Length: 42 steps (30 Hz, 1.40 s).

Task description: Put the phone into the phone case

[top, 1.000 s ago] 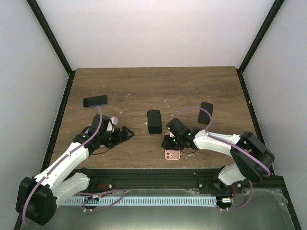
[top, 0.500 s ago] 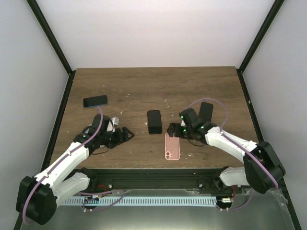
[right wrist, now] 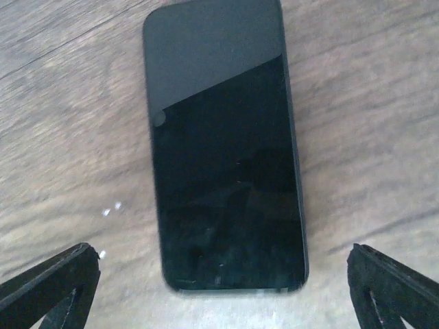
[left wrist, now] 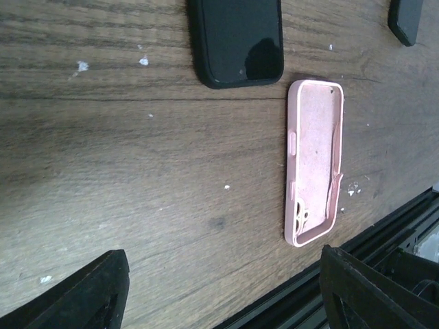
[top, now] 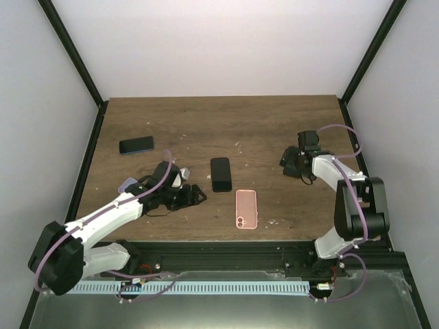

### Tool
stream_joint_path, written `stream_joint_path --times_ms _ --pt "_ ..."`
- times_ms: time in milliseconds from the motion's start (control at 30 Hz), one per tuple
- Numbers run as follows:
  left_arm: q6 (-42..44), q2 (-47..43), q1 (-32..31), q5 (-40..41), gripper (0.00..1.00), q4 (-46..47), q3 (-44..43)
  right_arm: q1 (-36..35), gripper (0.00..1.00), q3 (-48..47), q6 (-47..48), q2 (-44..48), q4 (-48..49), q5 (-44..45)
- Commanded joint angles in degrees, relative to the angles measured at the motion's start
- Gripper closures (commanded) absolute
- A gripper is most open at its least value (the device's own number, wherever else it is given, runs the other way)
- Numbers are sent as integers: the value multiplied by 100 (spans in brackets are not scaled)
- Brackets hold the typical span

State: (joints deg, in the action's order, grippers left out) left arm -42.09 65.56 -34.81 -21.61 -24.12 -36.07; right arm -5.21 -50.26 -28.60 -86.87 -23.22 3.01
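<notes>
The pink phone case [top: 246, 209] lies flat and hollow side up near the front edge, its camera cutout toward me; in the left wrist view the case [left wrist: 313, 161] is ahead and right of my left gripper [left wrist: 226, 295]. That gripper [top: 197, 197] is open over bare wood, left of the case, holding nothing. A black phone [right wrist: 223, 144] lies screen up on the wood at the right. My right gripper [right wrist: 221, 291] hovers open at its near end, fingers wide on either side. In the top view the right gripper [top: 289, 162] covers that phone.
A black phone-shaped slab with a raised rim [top: 221, 174] lies mid-table, just beyond the pink case, seen too in the left wrist view [left wrist: 236, 41]. A blue-edged phone [top: 136, 144] rests at the far left. The black front rail [top: 226, 245] runs close in front of the case.
My right gripper opened and let go of the pink case, which now lies flat, then swung right to the black phone. My left arm reached right toward the case, its jaws narrowing slightly.
</notes>
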Motion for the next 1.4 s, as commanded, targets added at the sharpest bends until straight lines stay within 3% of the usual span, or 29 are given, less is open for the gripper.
stream_joint_path --times_ms 0,433,633,933,1367 --pt "-64 272 -88 96 23 361 -257 105 0 -611 238 -622 -7 442" --pt "-84 878 -173 -39 27 679 -387 135 5 -1456 517 -1922 -83 541" --pt "-146 1264 -302 44 30 899 -506 136 14 -1351 546 -2005 -60 532" --pt "-364 1950 -546 62 37 1382 -789 126 33 -845 530 -1596 34 170" --pt "-560 2929 -1238 147 44 1546 -1347 -608 39 530 309 114 -131 -632"
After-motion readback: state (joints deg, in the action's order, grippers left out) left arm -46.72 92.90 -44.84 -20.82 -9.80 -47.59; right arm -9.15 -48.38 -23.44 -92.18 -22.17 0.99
